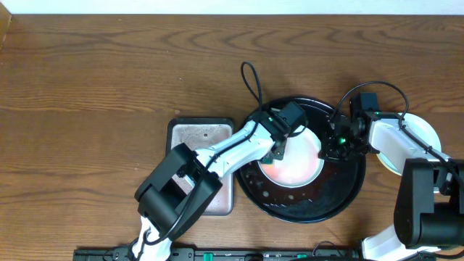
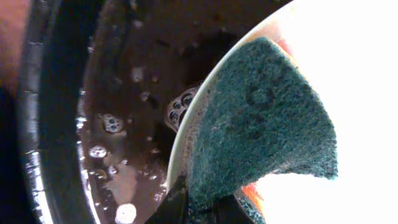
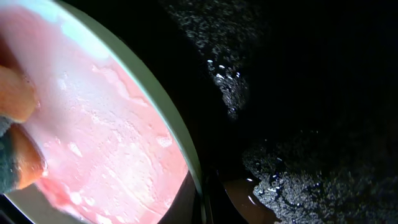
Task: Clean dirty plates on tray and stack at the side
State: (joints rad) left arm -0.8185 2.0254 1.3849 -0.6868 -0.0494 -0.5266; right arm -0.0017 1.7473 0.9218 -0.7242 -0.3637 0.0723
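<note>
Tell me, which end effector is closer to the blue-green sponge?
Left. The left end effector grips the sponge, pressing it onto the pink-smeared plate in the black tray. The right end effector is shut at that plate's opposite rim, away from the sponge.

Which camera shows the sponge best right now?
Left wrist: the teal sponge shows large, lying on the plate. Overhead mostly hides it under the left gripper; right wrist catches only a teal-and-orange sliver at its left edge.

Grey tray [image 1: 203, 138], possibly metal; teal sponge [image 2: 261, 124]
</note>
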